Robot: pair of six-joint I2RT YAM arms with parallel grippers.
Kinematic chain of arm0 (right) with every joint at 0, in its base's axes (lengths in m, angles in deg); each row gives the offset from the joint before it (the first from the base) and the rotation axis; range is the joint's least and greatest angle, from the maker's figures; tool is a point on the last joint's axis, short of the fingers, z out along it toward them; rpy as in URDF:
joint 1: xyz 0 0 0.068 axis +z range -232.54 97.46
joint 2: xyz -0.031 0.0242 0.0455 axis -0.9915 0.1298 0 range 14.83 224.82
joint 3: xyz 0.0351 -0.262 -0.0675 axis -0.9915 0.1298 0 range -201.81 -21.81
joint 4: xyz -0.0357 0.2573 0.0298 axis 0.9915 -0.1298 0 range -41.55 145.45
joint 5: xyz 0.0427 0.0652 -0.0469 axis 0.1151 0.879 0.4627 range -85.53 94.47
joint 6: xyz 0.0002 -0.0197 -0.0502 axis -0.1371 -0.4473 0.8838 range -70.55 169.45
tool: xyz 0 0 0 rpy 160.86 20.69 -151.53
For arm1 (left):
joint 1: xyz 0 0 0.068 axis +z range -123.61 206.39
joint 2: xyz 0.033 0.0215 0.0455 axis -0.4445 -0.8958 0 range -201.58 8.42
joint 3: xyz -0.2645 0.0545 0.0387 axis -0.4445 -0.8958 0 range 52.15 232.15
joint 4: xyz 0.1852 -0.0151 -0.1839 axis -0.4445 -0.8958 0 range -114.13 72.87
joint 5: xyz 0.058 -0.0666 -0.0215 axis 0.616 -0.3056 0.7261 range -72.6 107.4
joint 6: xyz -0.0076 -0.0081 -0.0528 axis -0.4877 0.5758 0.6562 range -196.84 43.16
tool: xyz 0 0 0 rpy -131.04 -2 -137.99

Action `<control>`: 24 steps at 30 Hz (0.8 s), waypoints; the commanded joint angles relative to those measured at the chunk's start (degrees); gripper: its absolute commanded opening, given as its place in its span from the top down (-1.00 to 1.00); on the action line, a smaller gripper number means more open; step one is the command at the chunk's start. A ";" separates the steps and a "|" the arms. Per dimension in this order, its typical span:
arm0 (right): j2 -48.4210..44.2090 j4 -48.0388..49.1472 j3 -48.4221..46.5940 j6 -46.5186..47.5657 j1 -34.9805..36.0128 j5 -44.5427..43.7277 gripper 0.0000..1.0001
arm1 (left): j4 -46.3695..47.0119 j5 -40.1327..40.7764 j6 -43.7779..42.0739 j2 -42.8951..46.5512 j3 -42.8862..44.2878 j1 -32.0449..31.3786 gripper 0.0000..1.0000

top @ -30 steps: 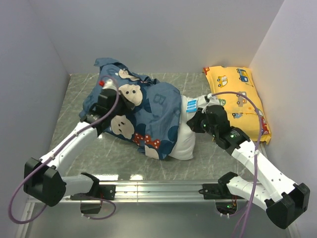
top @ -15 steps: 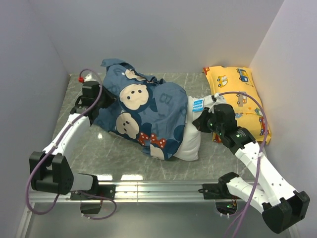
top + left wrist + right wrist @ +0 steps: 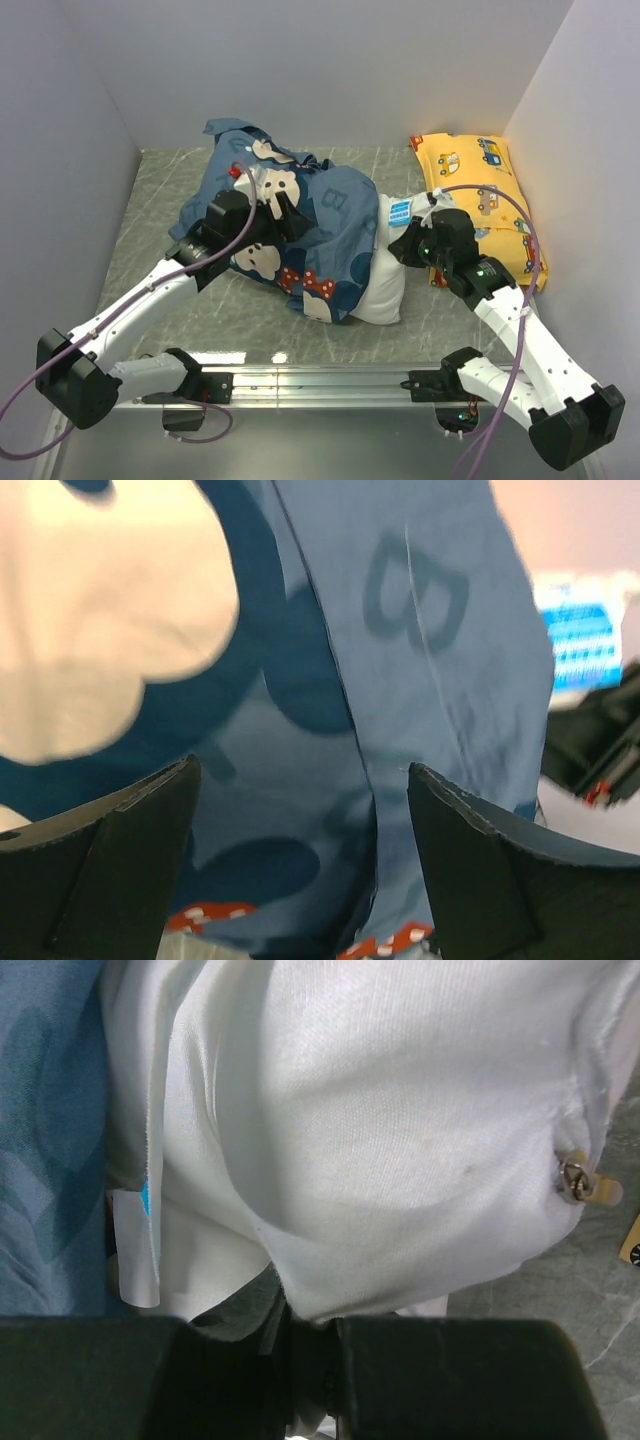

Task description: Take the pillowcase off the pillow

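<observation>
The dark-blue pillowcase [image 3: 310, 235] with mouse faces and red bows lies bunched over the left part of the white pillow [image 3: 385, 285]. The pillow's right end sticks out, with its blue-and-white tag [image 3: 400, 211] showing. My left gripper [image 3: 278, 212] hovers over the middle of the pillowcase [image 3: 420, 630]. It is open [image 3: 302, 770], and only blue cloth lies below the wide gap. My right gripper [image 3: 412, 242] is shut [image 3: 315, 1325] on a fold of the pillow [image 3: 380, 1110] at its bare end, near the tag [image 3: 135, 1235] and a small zipper pull [image 3: 578, 1180].
A yellow car-print pillow [image 3: 480, 200] lies along the right wall, just behind my right arm. White walls close in the grey marbled table [image 3: 160, 200] on the left, back and right. A metal rail [image 3: 320, 380] runs along the near edge.
My left gripper let go of the pillowcase at the far left, opened wide and swung right over its middle. The right gripper kept its grip on the pillow.
</observation>
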 commanded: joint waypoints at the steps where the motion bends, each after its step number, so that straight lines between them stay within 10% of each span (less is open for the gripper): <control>1: -0.02 5.86 -3.94 0.19 -0.31 1.37 1.00 | 2.52 -3.26 -1.32 2.14 -3.22 -1.48 -0.81; 18: 3.85 7.09 -6.31 0.02 -0.13 2.25 1.00 | 25.72 -18.82 3.25 -4.52 -9.74 -6.85 -0.81; 21: 3.93 7.18 -6.40 -0.07 -0.13 2.25 1.00 | 25.73 -18.21 2.99 -8.56 -6.93 -8.51 -0.62; 24: 4.11 6.92 -6.84 0.28 -0.13 1.20 1.00 | 22.22 -14.44 2.37 -11.64 -3.85 -9.48 -0.01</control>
